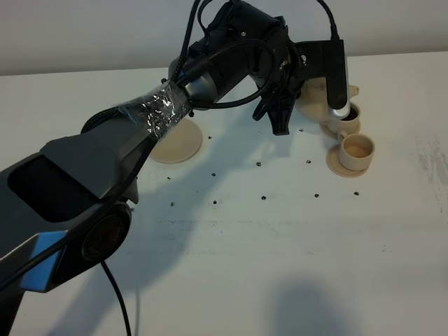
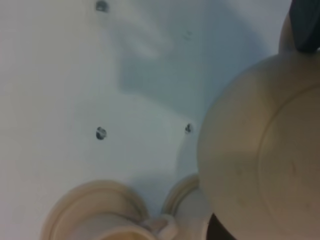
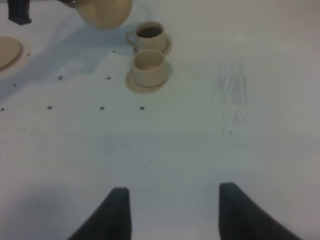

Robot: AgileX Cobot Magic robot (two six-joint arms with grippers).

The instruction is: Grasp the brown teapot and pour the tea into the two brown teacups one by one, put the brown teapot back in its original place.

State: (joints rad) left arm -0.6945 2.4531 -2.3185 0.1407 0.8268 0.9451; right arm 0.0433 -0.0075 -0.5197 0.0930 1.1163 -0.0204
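Observation:
My left gripper [image 1: 288,105] reaches across to the right and is shut on the brown teapot [image 1: 315,92], holding it off the table beside the far teacup [image 1: 348,117]. The arm and wrist camera hide most of the pot. The far teacup holds dark tea. The near teacup [image 1: 357,148] looks pale inside. Each stands on a small saucer. The wide flat saucer [image 1: 176,143] lies bare at the left. The left wrist view shows the teapot [image 2: 260,150] close above the far teacup. The right wrist view shows the teapot [image 3: 105,12], both teacups [image 3: 149,67] and my open, empty right gripper [image 3: 172,212].
The white table [image 1: 280,238] has several small dark holes in rows in front of the cups. A smudged patch [image 3: 232,95] marks the table right of the cups. The left arm's cables arch over the table's back.

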